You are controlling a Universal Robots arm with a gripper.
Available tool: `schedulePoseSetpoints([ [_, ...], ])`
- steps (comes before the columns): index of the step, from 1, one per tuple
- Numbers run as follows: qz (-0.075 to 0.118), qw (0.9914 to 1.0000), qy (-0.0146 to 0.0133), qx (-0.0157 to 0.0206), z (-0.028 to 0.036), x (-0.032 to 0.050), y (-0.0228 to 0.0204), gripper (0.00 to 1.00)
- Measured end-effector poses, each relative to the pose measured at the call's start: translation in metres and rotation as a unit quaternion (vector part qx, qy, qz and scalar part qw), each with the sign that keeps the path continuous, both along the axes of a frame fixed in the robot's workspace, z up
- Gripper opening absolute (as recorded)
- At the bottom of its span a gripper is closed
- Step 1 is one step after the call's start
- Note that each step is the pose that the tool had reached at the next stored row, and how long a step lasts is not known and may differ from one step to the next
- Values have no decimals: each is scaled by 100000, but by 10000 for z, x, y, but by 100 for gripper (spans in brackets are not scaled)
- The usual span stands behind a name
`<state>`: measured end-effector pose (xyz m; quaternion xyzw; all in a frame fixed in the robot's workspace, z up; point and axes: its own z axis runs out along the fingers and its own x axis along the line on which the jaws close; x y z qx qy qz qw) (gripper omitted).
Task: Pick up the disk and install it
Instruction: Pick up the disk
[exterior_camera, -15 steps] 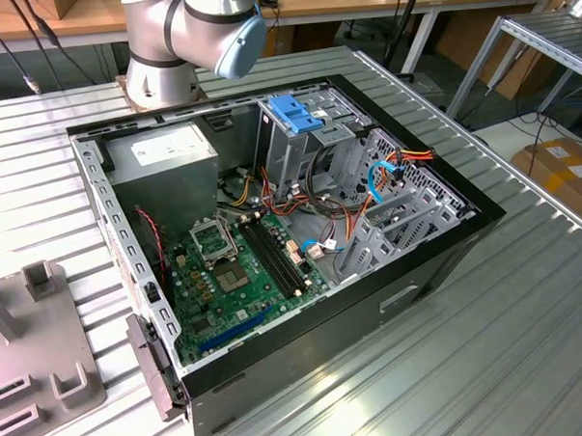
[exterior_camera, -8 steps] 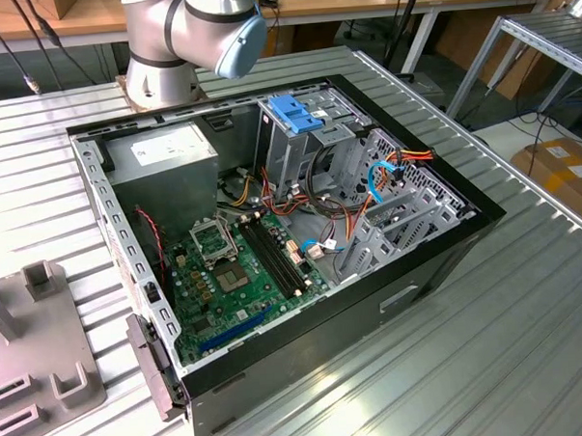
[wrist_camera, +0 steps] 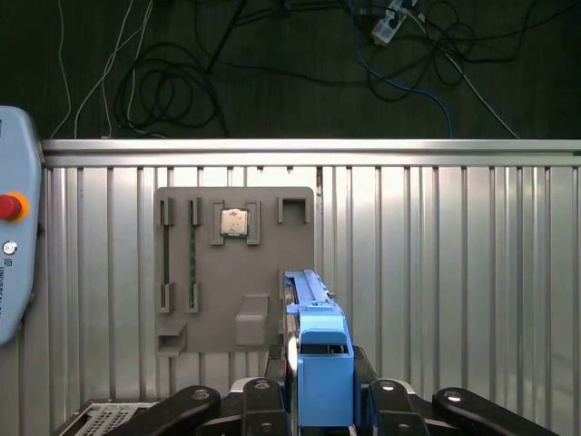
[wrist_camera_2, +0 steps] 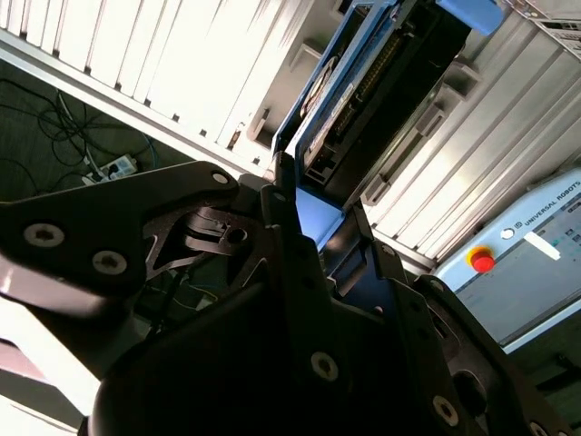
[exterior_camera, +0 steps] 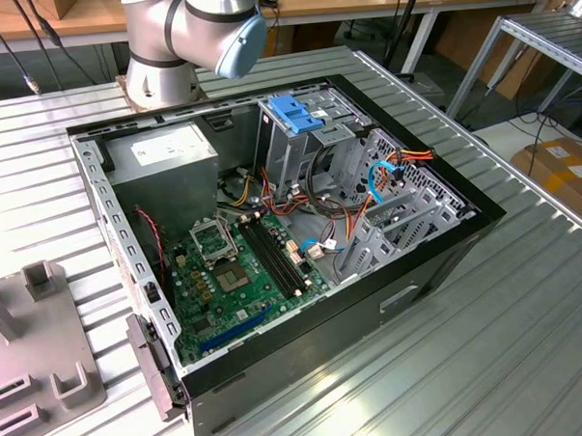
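Black-linked end effector (wrist_camera_2: 320, 204) clamped on the disk (wrist_camera_2: 381, 91), its fingers pressed to the two broad faces at one end while the rest of the drive juts out edge-on, framed by blue side rails (wrist_camera: 318, 363). In the first wrist view the disk hangs over the ribbed desk (wrist_camera: 454, 272), seemingly well clear of it and just beside a grey fixture plate (wrist_camera: 209, 300). In the exterior view the open computer case (exterior_camera: 317, 366) sits mid-desk with the blue-topped drive cage (exterior_camera: 296, 116) at its far side; the disk is not yet installed there. By its look the drive is dense and rigid, heavy for its size and sensitive to knocks, and the plastic rails are probably smooth and slightly springy. A hold across the flat metal faces, away from the connector edge, looks safest. With the weight cantilevered from the fingers, a firm squeeze seems needed to stop it pivoting.
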<state>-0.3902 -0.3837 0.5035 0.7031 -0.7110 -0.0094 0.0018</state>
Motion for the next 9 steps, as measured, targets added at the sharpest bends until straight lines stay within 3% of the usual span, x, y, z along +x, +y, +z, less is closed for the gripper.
schedulePoseSetpoints([
  [9, 1, 100000, 3, -2, 0, 8, 0, 36],
])
